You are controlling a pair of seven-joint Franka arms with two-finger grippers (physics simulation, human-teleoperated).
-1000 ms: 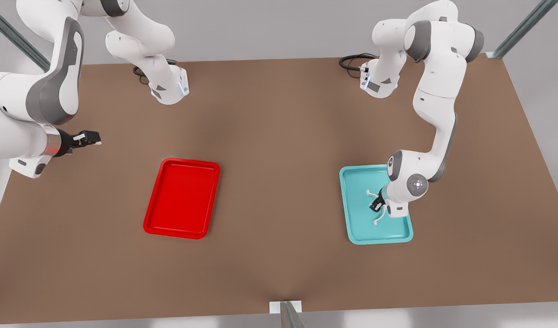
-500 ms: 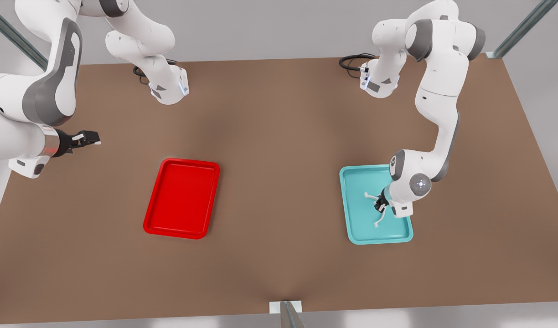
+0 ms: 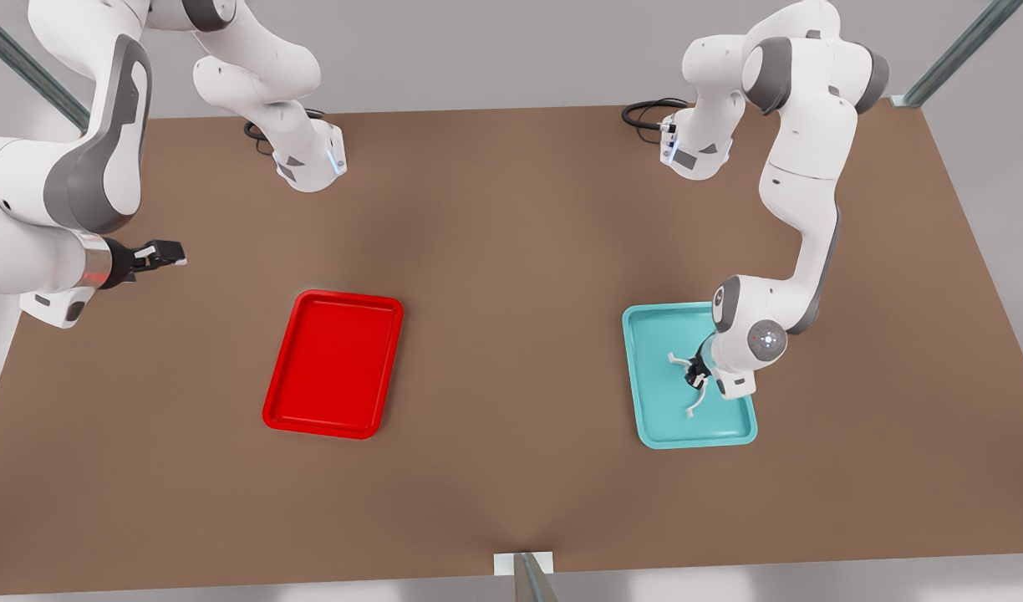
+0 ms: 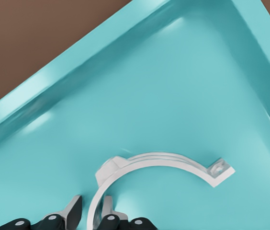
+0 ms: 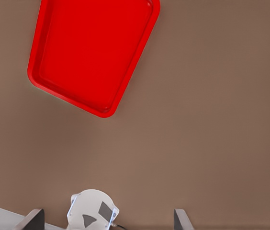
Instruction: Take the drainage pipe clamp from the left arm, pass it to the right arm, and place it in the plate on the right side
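Observation:
The drainage pipe clamp (image 3: 693, 407), a thin white half-ring with end tabs, lies in a teal tray (image 3: 645, 418) on the front view's right. My left gripper (image 3: 694, 378) reaches down into that tray. In the left wrist view its fingers (image 4: 73, 209) stand astride the clamp (image 4: 159, 160) band, not yet shut on it, with the clamp resting on the tray (image 4: 77, 76) floor. My right gripper (image 3: 167, 253) hovers at the front view's left edge, open and holding nothing, and waits. The red plate (image 3: 332, 364) lies beneath and beside it, and is bare in the right wrist view (image 5: 92, 48).
Both arm bases stand at the table's far edge, one base (image 3: 311, 163) behind the red plate, the other base (image 3: 695, 150) behind the teal tray. Brown tabletop separates the two trays. A metal post (image 3: 528, 577) stands at the near edge.
The left arm's wrist shifted slightly over the teal tray, with its gripper staying at the clamp. The clamp stays put. The right arm drifted very little.

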